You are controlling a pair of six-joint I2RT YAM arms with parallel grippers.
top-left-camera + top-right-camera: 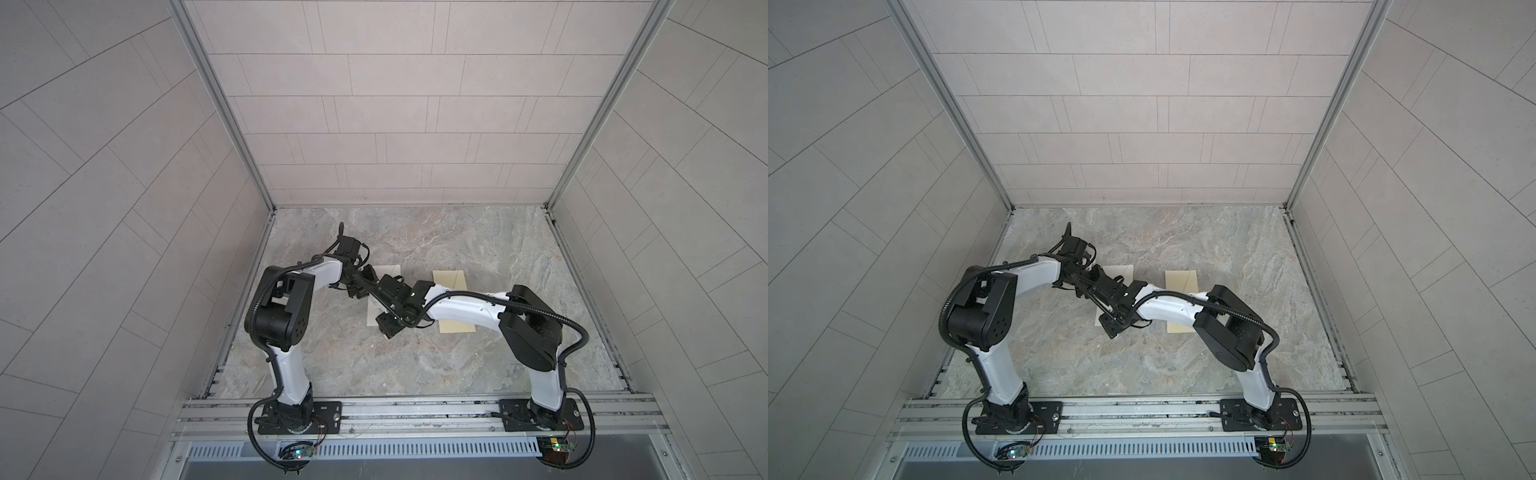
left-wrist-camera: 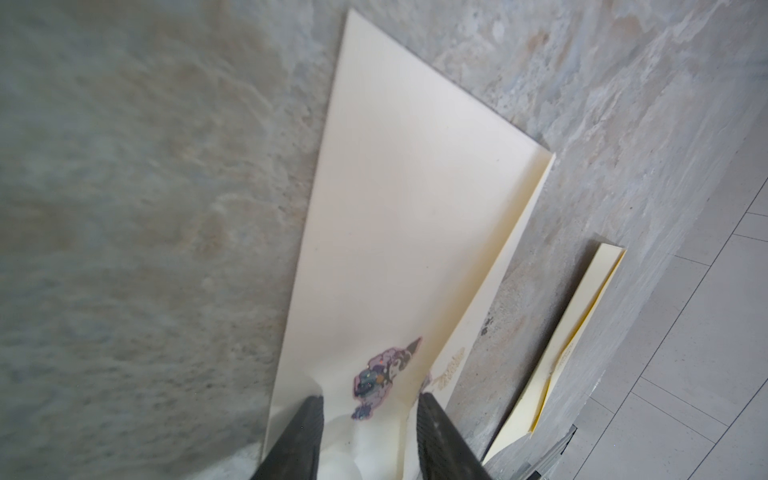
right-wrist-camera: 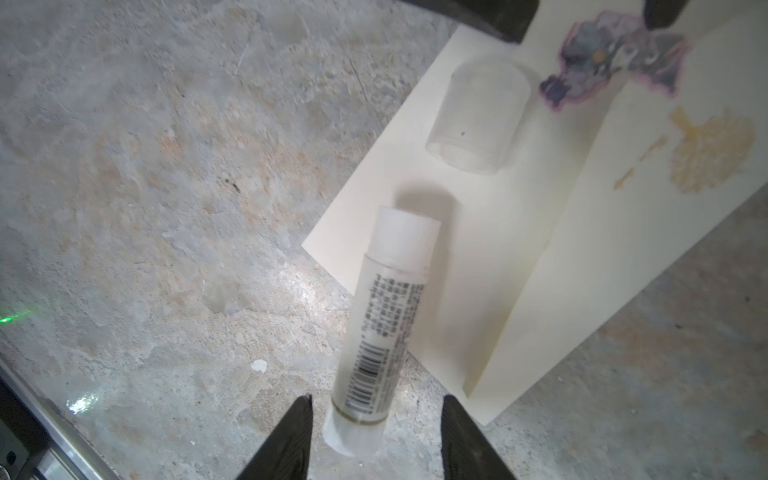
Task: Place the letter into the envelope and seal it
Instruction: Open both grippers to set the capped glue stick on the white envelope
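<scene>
Both arms reach in over the marble desk [image 1: 457, 365] and meet near its middle. Two paper pcs lie flat there, side by side but apart: a cream folded piece [image 1: 390, 270] [image 1: 1121, 272] under the arms, and a yellower piece [image 1: 451, 282] [image 1: 1179, 282] on the right-arm side, partly under that arm's forearm. Can't tell which is the letter and which the envelope. Neither is inside the other. In the left wrist view the cream folded piece [image 2: 395, 208] has a purple sticker [image 2: 382, 374] at the edge of its top layer, and a lower layer w/ a gold print [image 2: 451, 368] sticks out beside it. The yellower piece [image 2: 582, 332] shows two layers, brighter yellow between them. Left tool [image 2: 370, 401] is over the sticker end, fingers apart, w/ a translucent white cap [image 2: 357, 440] between them. Can't tell if they pinch it or just straddle it. The right wrist view has the cap [image 3: 478, 116] lying on the cream paper next to the sticker [image 3: 615, 62]. Right tool [image 3: 376, 399] is spread wide and grips nothing: a glue stick [image 3: 382, 324] lies on the desk w/ its base between the fingers, a gap on each side. Its bare white end sits over the cream piece's edge and points toward the cap.
</scene>
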